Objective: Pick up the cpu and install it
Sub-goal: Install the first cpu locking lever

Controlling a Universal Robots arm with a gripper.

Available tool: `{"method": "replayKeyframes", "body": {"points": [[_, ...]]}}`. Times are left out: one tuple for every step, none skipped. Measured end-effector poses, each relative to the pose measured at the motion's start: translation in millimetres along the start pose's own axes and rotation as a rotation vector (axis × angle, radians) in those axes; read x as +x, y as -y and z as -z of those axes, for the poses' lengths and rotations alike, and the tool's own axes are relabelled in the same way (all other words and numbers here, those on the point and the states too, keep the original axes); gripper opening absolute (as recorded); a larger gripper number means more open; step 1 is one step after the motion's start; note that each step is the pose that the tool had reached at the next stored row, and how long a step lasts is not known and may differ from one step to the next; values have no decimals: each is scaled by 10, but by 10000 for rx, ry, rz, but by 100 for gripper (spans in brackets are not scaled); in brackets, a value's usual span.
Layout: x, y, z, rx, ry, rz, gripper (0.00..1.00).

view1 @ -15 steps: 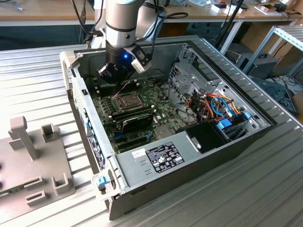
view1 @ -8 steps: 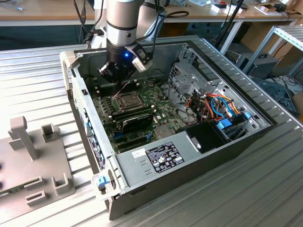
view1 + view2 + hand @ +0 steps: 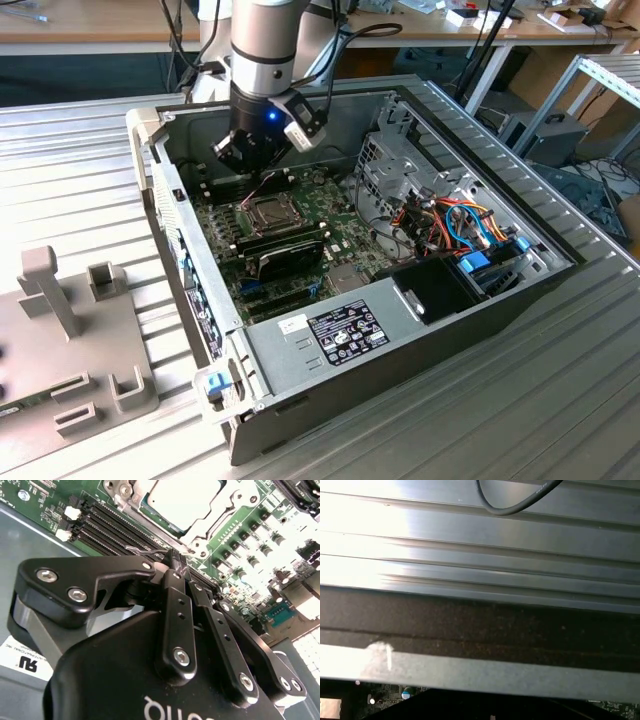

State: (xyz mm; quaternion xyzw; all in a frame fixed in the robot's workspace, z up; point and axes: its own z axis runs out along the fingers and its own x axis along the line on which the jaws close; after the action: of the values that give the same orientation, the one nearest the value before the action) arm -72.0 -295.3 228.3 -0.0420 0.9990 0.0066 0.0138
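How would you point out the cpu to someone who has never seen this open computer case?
Start at the open computer case, then the green motherboard on its floor. Near the board's middle sits a square metal socket frame; the cpu is the flat silver-grey square inside it, plain and smooth beside the long black memory slots.

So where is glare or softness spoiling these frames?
First wrist view: strong glare on the ribbed metal surface. Second wrist view: the black gripper is sharp, the silver-grey square cpu washed out. Exterior view: bright sheen on the ribbed metal table.
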Motion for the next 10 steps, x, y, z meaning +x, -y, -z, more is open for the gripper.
{"method": "replayKeyframes", "body": {"points": [[-1,0,1,-63,4,-1,11],[-1,0,0,-137,12,-3,11],[-1,0,0,-240,20,-5,11],[-1,0,0,-300,26,-6,11],[-2,0,0,-323,28,-8,11],[-7,1,0,-325,28,-6,11],[-13,2,0,-324,26,-6,11],[-23,3,-1,-324,26,-7,11],[-31,4,-1,-323,26,-6,11],[-38,4,-2,-324,26,-7,11]]}}
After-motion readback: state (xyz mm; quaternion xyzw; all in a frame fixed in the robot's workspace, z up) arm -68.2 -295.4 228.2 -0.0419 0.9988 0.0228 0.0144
